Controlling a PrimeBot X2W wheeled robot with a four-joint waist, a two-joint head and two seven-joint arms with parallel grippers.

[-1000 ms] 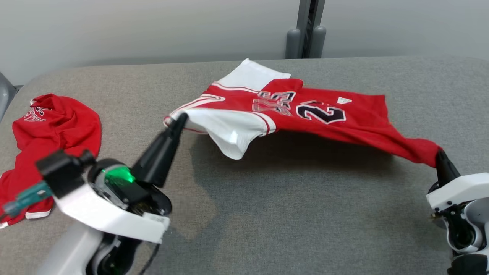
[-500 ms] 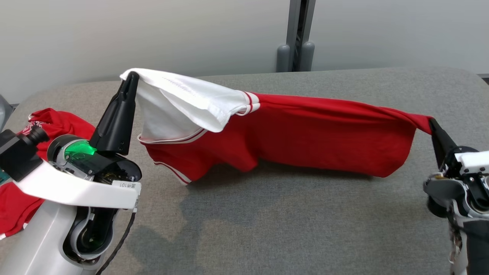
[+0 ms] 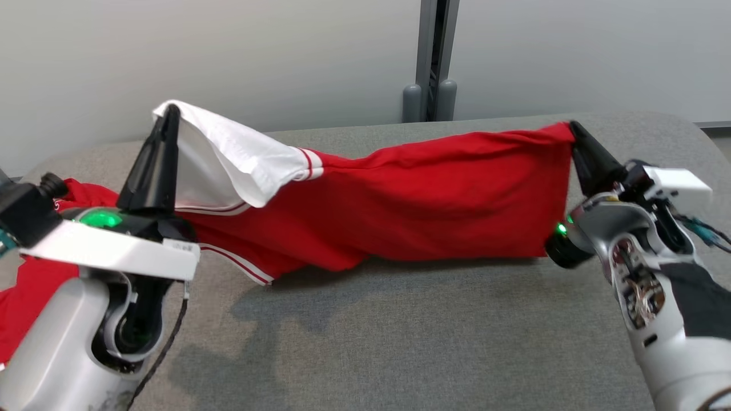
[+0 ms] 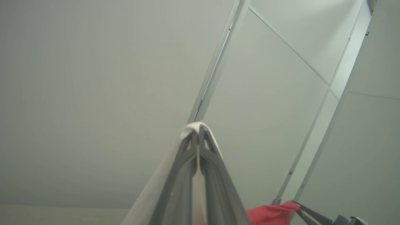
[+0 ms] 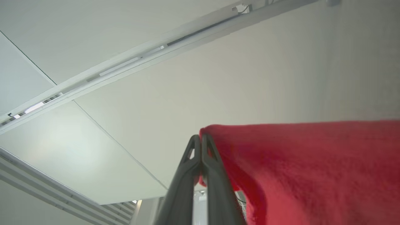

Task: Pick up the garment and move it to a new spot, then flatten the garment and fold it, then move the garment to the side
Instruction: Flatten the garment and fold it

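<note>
A red and white garment [image 3: 411,205] hangs stretched between both grippers above the grey table [image 3: 400,342], its lower edge touching the surface. My left gripper [image 3: 170,111] points up and is shut on the white end [image 4: 200,125]. At the right, my right gripper [image 3: 573,128] is shut on the red corner [image 5: 225,134]. The fabric sags between the two grips, with a white sleeve [image 3: 245,165] folded over the red body. In the left wrist view the red end [image 4: 272,212] and the other gripper's fingers show at the bottom right.
A second red garment [image 3: 34,274] lies crumpled at the table's left edge, behind my left arm. A grey post [image 3: 428,74] stands against the pale wall behind the table. Bare grey table surface lies in front of the hanging fabric.
Both grippers have risen, lifting the garment off the table so it hangs stretched between them. The right gripper moved up and inward. The head camera has tilted upward too.
</note>
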